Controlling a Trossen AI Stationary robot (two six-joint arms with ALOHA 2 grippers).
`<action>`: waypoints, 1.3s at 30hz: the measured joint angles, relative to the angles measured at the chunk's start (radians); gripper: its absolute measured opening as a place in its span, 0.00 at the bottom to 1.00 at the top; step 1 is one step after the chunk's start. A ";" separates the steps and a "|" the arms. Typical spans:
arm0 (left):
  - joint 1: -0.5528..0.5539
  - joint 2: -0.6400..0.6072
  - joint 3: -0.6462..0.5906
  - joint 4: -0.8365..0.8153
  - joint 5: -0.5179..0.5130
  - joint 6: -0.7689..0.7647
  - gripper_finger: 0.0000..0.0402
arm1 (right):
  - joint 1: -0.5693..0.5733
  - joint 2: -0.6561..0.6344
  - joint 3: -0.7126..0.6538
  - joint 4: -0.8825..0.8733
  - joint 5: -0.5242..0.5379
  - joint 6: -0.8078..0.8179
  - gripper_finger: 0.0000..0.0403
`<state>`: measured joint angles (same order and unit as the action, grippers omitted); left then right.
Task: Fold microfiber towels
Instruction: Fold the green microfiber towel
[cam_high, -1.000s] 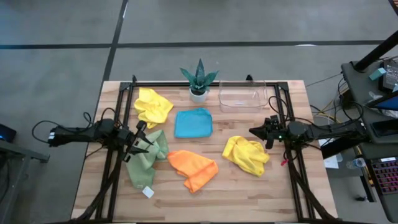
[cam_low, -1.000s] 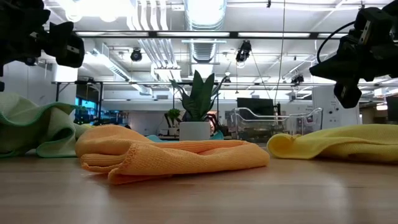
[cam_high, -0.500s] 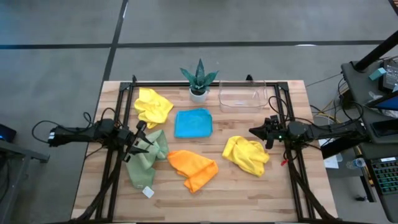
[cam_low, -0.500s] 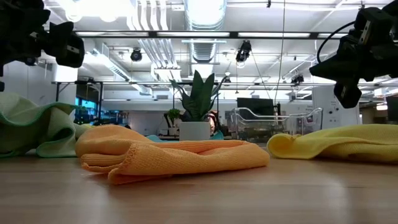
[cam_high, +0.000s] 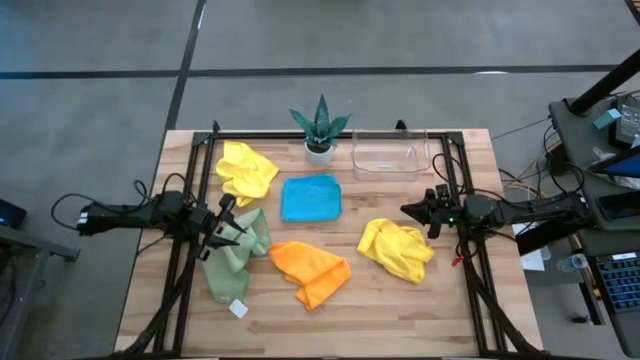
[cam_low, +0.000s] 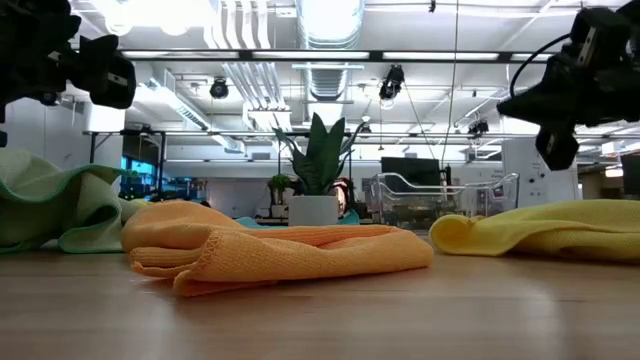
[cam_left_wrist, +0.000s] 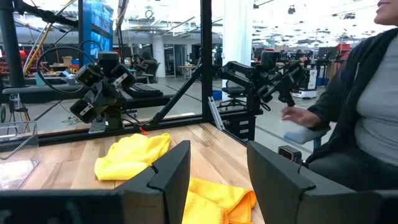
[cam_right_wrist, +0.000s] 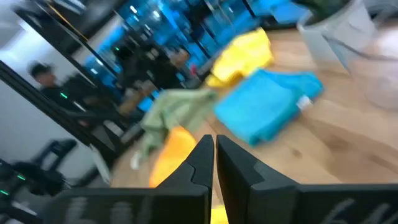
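Observation:
Five microfiber towels lie on the wooden table: a crumpled yellow one (cam_high: 247, 170) at the far left, a flat folded sky-blue one (cam_high: 311, 197) in the middle, a rumpled green one (cam_high: 235, 262) at the near left, an orange one (cam_high: 310, 272) near the middle, and a second yellow one (cam_high: 396, 249) at the right. My left gripper (cam_high: 228, 228) hangs open above the green towel's far part, pointing level toward the right. My right gripper (cam_high: 408, 212) is shut with nothing in it, in the air just beyond the right yellow towel, pointing left.
A potted plant (cam_high: 320, 128) and a clear plastic tray (cam_high: 388, 155) stand along the far edge. A black frame (cam_high: 330, 133) runs around the work area. A person (cam_left_wrist: 367, 124) sits beyond the table in the left wrist view. Bare wood lies along the near edge.

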<state>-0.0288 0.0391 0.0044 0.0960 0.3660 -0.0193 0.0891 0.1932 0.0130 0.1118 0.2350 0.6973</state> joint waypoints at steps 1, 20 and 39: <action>0.000 0.000 0.000 0.000 0.000 0.000 0.36 | 0.000 0.000 0.000 0.014 0.000 0.001 0.03; 0.001 0.000 0.000 0.153 -0.062 0.132 0.36 | -0.005 -0.002 0.000 0.052 0.058 -0.260 0.03; 0.001 -0.001 0.000 0.856 -0.052 -0.006 0.36 | -0.006 -0.002 0.000 0.200 0.080 -0.338 0.03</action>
<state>-0.0280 0.0385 0.0040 0.9521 0.3138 -0.0254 0.0826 0.1913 0.0130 0.3114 0.3147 0.3588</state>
